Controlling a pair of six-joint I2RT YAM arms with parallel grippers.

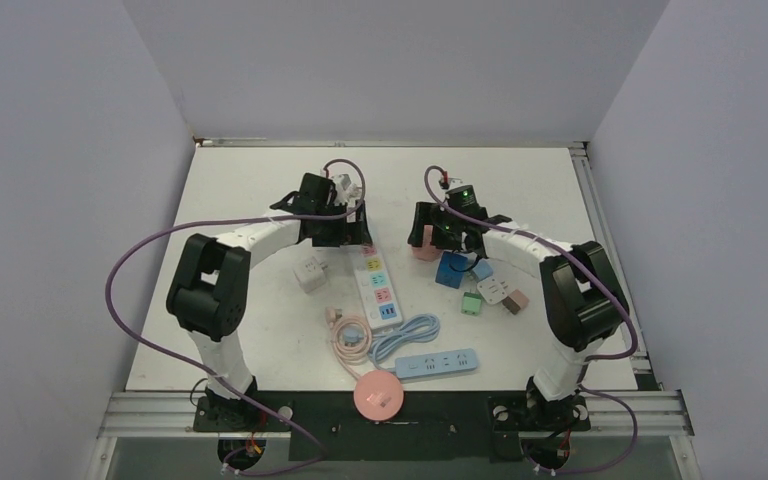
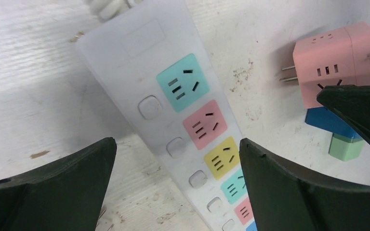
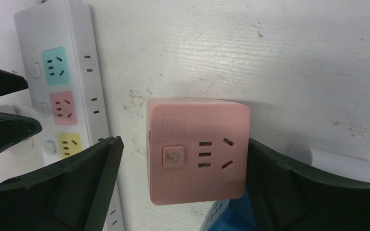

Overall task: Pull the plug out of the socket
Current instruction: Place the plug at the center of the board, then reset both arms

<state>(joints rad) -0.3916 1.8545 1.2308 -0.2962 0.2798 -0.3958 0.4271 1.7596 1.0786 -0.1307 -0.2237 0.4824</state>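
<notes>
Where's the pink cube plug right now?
In the top view, the pink cube plug sits right of the white power strip, between the open fingers of the right gripper, beside a blue cube.

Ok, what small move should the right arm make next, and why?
Probably lift the right gripper straight up. The pink plug cube lies clear of the white power strip, prongs bare, and the jaws stand open around it, so pulling looks done.

Bright, even, diffuse light from above. Top view sharp, shadows faint. Left wrist view: white power strip (image 2: 168, 120) washed pale, soft grey shadow on table (image 2: 29, 72) left of strip; fingers (image 2: 53, 192) below strip dark, slightly soft.
</notes>
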